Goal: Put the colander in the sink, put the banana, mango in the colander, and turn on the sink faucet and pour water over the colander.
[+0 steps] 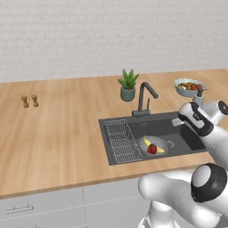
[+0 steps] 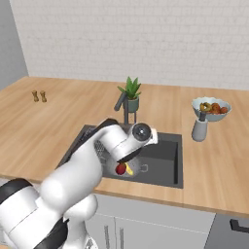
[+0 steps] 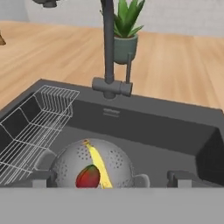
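Colander [image 3: 94, 164] with one banana [image 3: 98, 162], one mango [image 3: 88, 177]

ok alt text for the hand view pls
A grey colander holding a banana and a mango sits in the dark sink, beside a wire rack. The faucet rises behind, with a potted plant on the wooden counter.
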